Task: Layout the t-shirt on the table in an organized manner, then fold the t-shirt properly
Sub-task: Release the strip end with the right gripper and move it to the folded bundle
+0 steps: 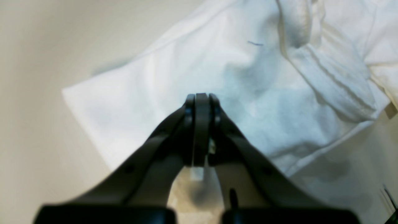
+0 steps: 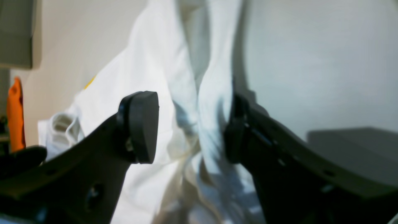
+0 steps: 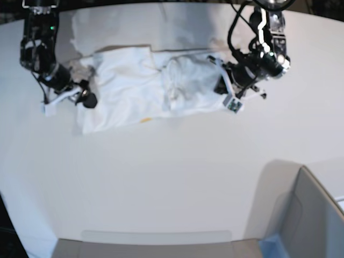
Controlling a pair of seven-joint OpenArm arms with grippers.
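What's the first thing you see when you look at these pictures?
A crumpled white t-shirt lies stretched across the far side of the big white table. A black robot arm stands at each end of it: the right end effector is open with a fold of shirt between its pads, and the left end effector is pressed shut above the cloth. A grey box sits at the near corner.

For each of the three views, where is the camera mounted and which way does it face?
Left wrist: rides the left arm, looking past its shut end effector onto the t-shirt.
Right wrist: rides the right arm, looking through its open end effector at bunched cloth.
Base: overhead, looking down on the table and both arms.
All three show the t-shirt.
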